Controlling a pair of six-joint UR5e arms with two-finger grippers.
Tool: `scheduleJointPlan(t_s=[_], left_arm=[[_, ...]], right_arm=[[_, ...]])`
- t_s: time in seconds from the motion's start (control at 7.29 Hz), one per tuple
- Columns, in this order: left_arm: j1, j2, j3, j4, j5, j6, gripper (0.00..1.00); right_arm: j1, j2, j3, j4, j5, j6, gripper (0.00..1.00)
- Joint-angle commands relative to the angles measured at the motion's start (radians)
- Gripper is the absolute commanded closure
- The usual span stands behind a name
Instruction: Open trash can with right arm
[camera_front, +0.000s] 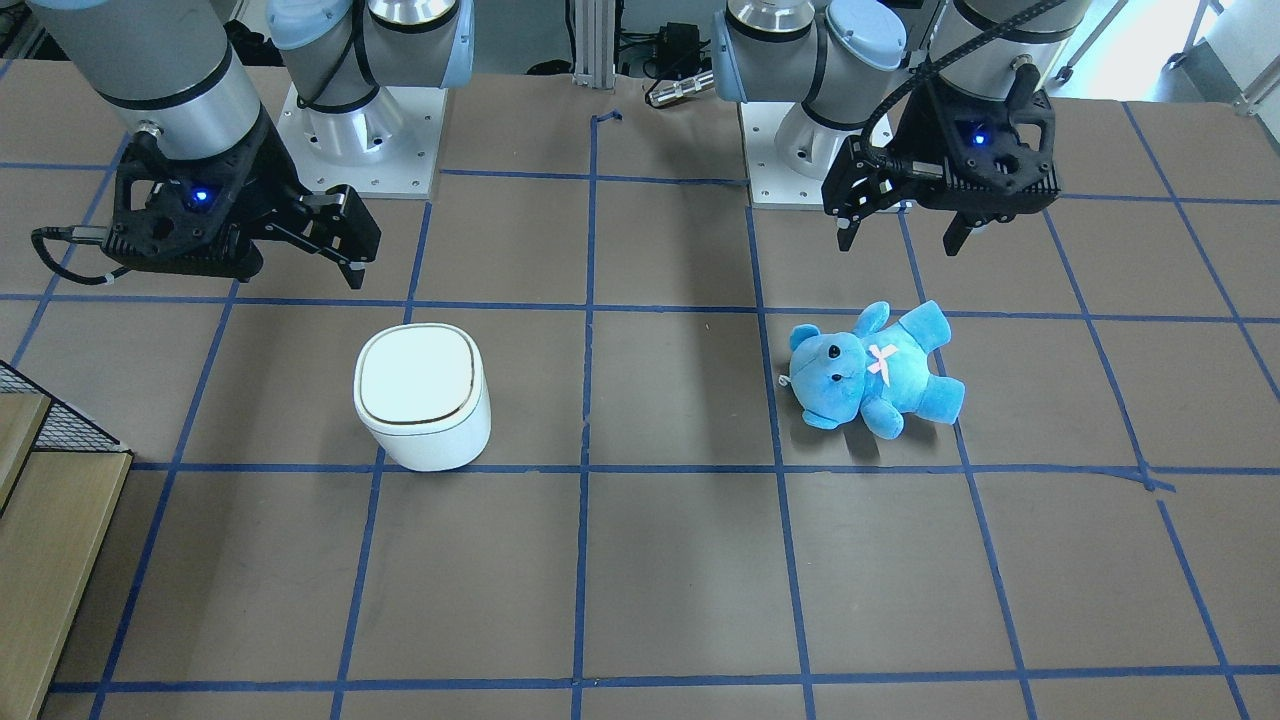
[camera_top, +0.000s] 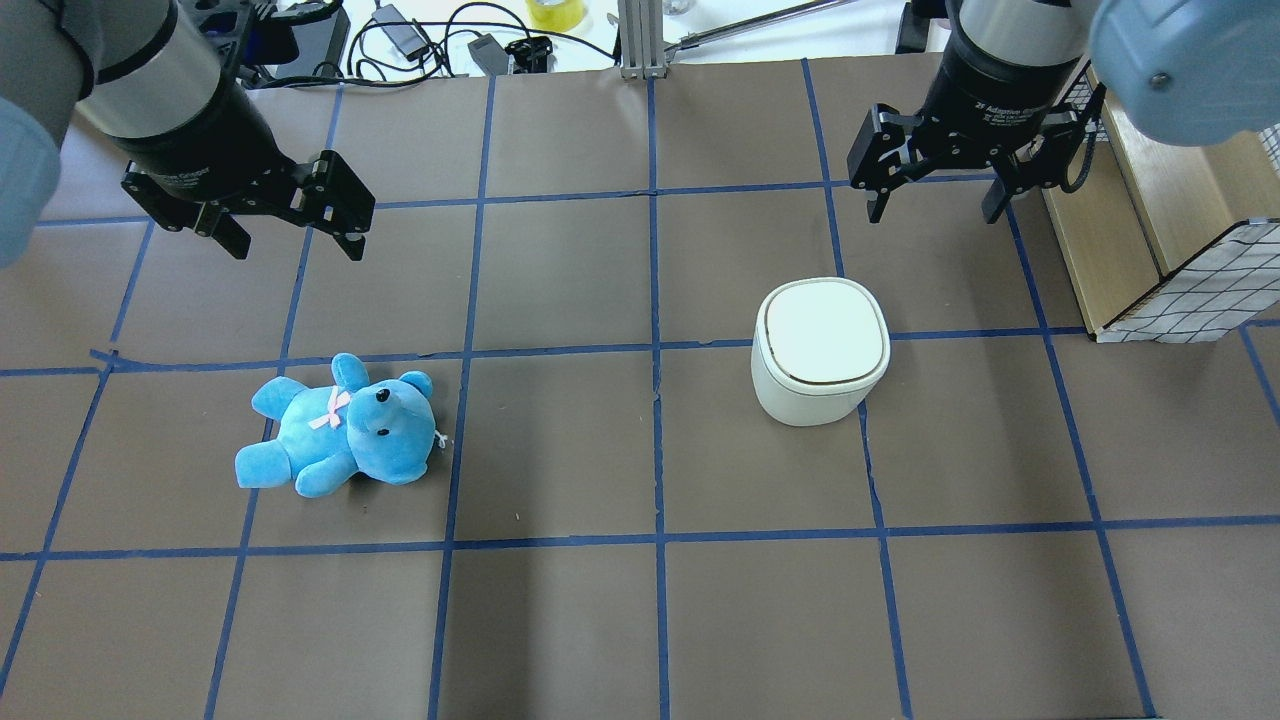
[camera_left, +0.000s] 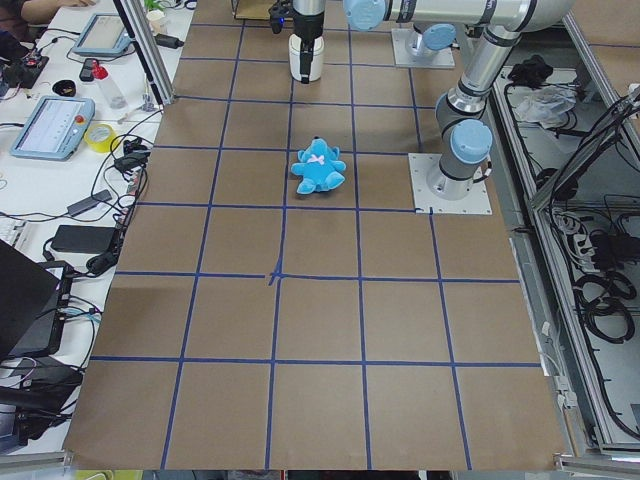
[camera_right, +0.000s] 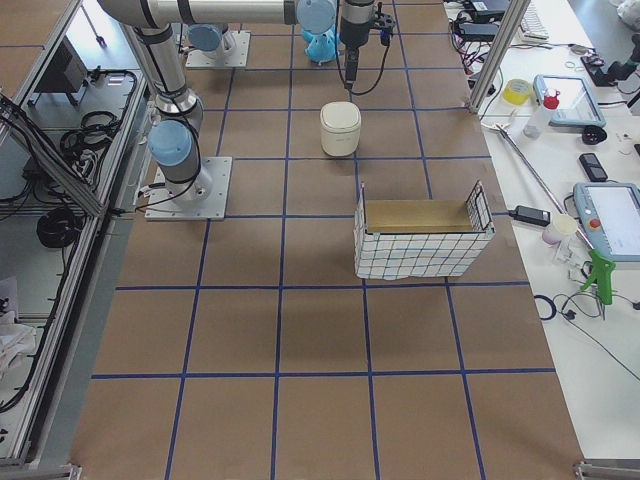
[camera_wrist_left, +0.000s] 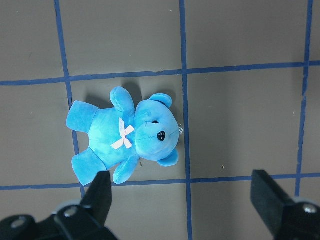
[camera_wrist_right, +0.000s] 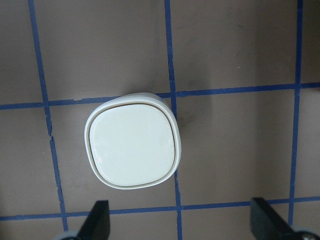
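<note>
We see the small white rounded-square plastic trash can (camera_top: 820, 350), lid shut, on the brown table's (camera_top: 600, 450) right half, almost straight below the right gripper's (camera_top: 934, 215) spread, empty fingers (camera_top: 877, 203); the left gripper (camera_top: 297, 250), also spread, hangs well apart over the blue plush teddy bear (camera_top: 340, 428).

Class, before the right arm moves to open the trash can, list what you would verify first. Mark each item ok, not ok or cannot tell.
1. Right tool open and empty: ok.
2. Right tool not touching the trash can: ok.
3. Lid shut flat with nothing lying on it: ok.
4. Left tool and blue teddy bear on the far side of the table from the trash can: ok.
5. Wire-sided box stands apart from the trash can: ok.
6. Which edge of the lid is the hinge: cannot tell.
</note>
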Motion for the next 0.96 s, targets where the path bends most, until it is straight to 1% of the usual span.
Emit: scheduleJointPlan(t_s=[0.0, 0.27, 0.41, 0.55, 0.69, 0.82], left_arm=[[0.000, 0.000, 0.000, 0.000, 0.000, 0.000, 0.00], [0.000, 0.000, 0.000, 0.000, 0.000, 0.000, 0.00], [0.000, 0.000, 0.000, 0.000, 0.000, 0.000, 0.00], [0.000, 0.000, 0.000, 0.000, 0.000, 0.001, 0.00], [0.000, 0.000, 0.000, 0.000, 0.000, 0.000, 0.00], [0.000, 0.000, 0.000, 0.000, 0.000, 0.000, 0.00]], right_arm=[[0.000, 0.000, 0.000, 0.000, -0.002, -0.001, 0.00], [0.000, 0.002, 0.000, 0.000, -0.002, -0.001, 0.00], [0.002, 0.000, 0.000, 0.000, 0.001, -0.001, 0.02], [0.002, 0.000, 0.000, -0.002, 0.021, 0.002, 0.42], [0.002, 0.000, 0.000, -0.002, 0.085, 0.052, 0.77], [0.002, 0.000, 0.000, 0.000, 0.140, 0.115, 1.00]])
